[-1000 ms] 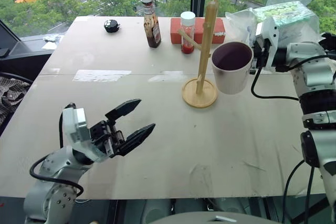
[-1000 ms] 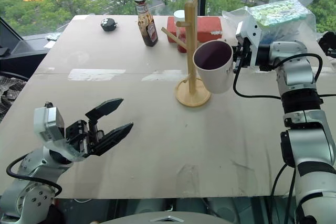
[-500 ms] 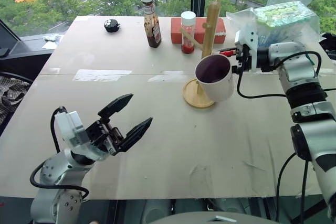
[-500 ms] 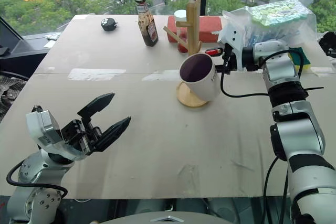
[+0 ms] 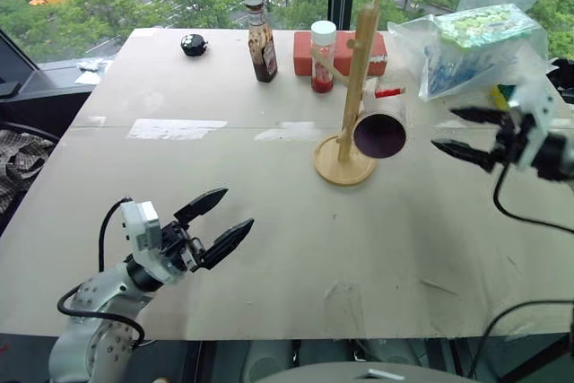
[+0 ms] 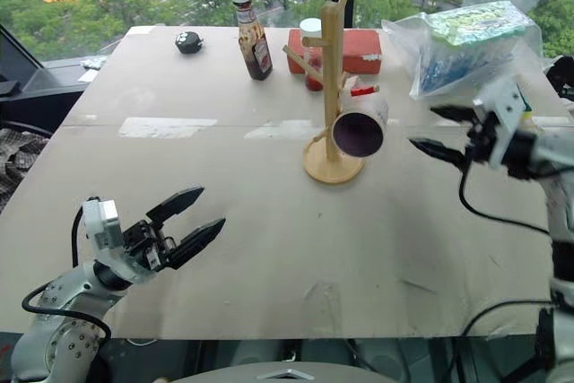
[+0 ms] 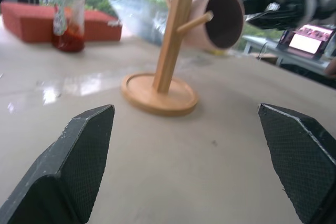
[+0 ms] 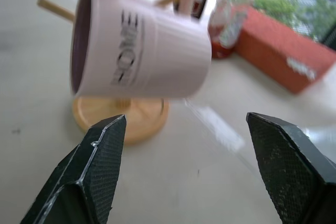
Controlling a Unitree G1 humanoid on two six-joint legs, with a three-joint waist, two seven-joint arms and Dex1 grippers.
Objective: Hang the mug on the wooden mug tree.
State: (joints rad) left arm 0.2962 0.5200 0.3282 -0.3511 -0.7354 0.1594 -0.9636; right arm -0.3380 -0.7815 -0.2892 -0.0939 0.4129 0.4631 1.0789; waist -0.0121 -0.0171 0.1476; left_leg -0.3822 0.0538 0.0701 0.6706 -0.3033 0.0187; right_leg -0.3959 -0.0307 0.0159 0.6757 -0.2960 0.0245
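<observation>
Our left gripper (image 5: 221,220) has its two black fingers (image 5: 203,204) spread wide apart with nothing between them; it hangs low over the near left part of the table (image 5: 269,248) and points across it toward the tree (image 5: 353,87). Our right gripper (image 5: 459,134) also stands with its fingers parted and empty, out at the right edge of the table, level with the mug (image 5: 380,128) and aimed at it but clear of it, with bare table showing in the gap. In the right wrist view we see the mug (image 8: 142,53) just ahead of the spread fingers (image 8: 100,166), lying sideways in the air with dark lettering along its pale side. The mug hangs from a peg on the right side of the tree, tilted so that its dark purple mouth faces us and a little downward, and its handle goes over the peg, whose red tip (image 5: 391,91) pokes out above the mug. The mug's lower edge sits above the right rim of the tree's round base (image 5: 343,161), and we cannot tell whether the two touch. Farther back, near the window edge of the table, we see a brown sauce bottle (image 5: 260,36), a jar with a white lid (image 5: 321,57) and a red box (image 5: 339,52) behind the jar. A clear plastic bag (image 5: 471,38) with green contents lies at the far right, and a small black thing (image 5: 192,44) sits at the far left.
</observation>
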